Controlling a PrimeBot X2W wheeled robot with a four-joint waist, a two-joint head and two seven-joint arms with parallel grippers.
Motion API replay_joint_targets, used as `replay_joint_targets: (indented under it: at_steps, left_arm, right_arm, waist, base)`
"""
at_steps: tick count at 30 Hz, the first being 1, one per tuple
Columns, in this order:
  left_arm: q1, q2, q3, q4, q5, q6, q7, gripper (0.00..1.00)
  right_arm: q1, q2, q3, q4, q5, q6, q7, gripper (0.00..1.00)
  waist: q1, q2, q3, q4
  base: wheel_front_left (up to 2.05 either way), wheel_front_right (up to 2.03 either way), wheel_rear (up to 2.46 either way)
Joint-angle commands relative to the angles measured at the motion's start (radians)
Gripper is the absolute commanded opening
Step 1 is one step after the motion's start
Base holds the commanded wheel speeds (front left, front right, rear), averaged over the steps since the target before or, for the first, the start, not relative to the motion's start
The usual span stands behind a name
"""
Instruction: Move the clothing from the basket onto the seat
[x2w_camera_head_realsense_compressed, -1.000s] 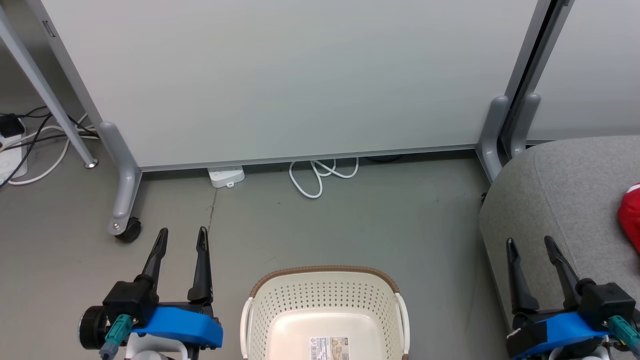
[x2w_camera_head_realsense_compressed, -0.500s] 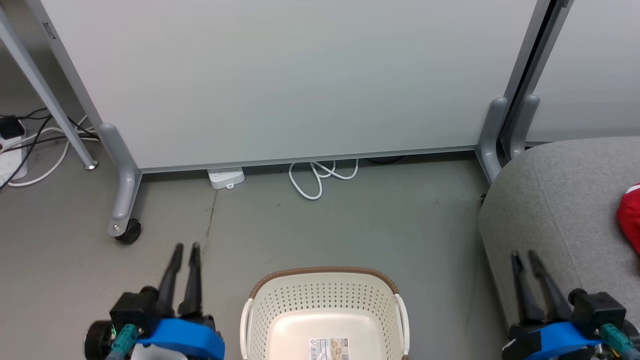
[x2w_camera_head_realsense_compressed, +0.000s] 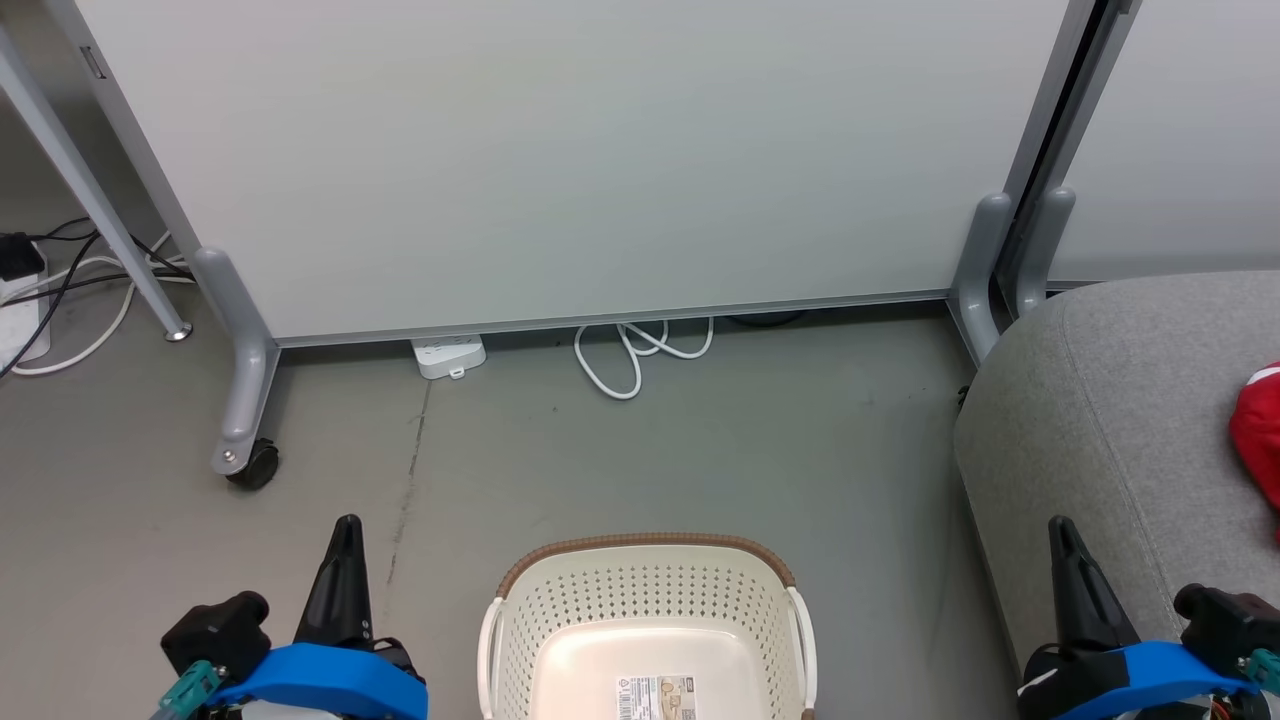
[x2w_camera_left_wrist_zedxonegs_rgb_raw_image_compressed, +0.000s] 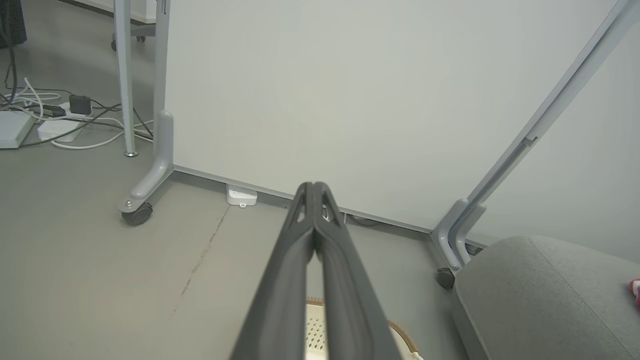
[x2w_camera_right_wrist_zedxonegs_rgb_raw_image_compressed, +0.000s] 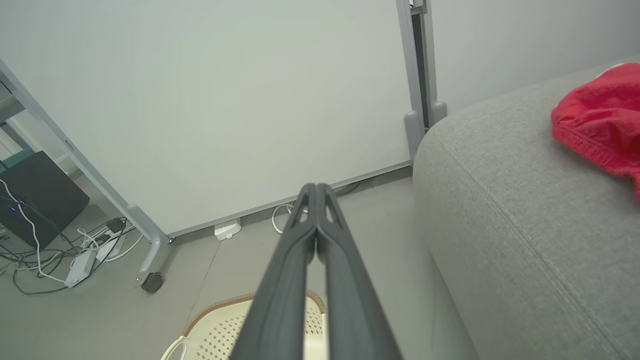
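a grey concrete floor (x2w_camera_head_realsense_compressed: 700, 450) ran up to a pale rolling partition panel (x2w_camera_head_realsense_compressed: 600, 150). a looped white cable (x2w_camera_head_realsense_compressed: 640, 360) and a white power strip (x2w_camera_head_realsense_compressed: 448, 355) were tucked at its foot, clear of the work. the cream-white perforated plastic laundry basket with its brown woven-look rim (x2w_camera_head_realsense_compressed: 650, 545) sat on the floor between the robot's two arms, where either could reach in. what i could see of its inside was bare, down to the barcode sticker (x2w_camera_head_realsense_compressed: 655, 695) on the base. the bright-red fabric clothing (x2w_camera_right_wrist_zedxonegs_rgb_raw_image_compressed: 600, 115) lay on the large grey woven upholstered seat (x2w_camera_head_realsense_compressed: 1100, 400), back from its rounded edge, so it looked unlikely to slide off. i could not tell whether both garments were in that heap. the left arm's jaws were pressed together on nothing, low beside the basket. the right arm's jaws were likewise together and empty, by the seat's side. to me that read as arms parked, the job likely finished.
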Motion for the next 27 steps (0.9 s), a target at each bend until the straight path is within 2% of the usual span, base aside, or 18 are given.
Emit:
replay_joint_targets:
  at_steps: [1, 27]
  left_arm:
    - [-0.03, 0.001, 0.012, -0.021, -0.044, -0.003, 0.01, 0.0]
    - [-0.044, 0.001, 0.055, -0.045, -0.42, -0.009, 0.106, 0.0]
  right_arm:
    - [-0.022, -0.003, -0.001, -0.02, 0.048, 0.0, 0.009, 0.0]
    - [-0.045, -0.002, -0.005, -0.038, 0.448, 0.0, 0.105, 0.0]
  waist:
    - [0.0, -0.0001, 0.0, -0.001]
    - [0.0, -0.0001, 0.002, -0.013]
  base:
    - [0.0, 0.0, 0.0]
    - [0.0, 0.0, 0.0]
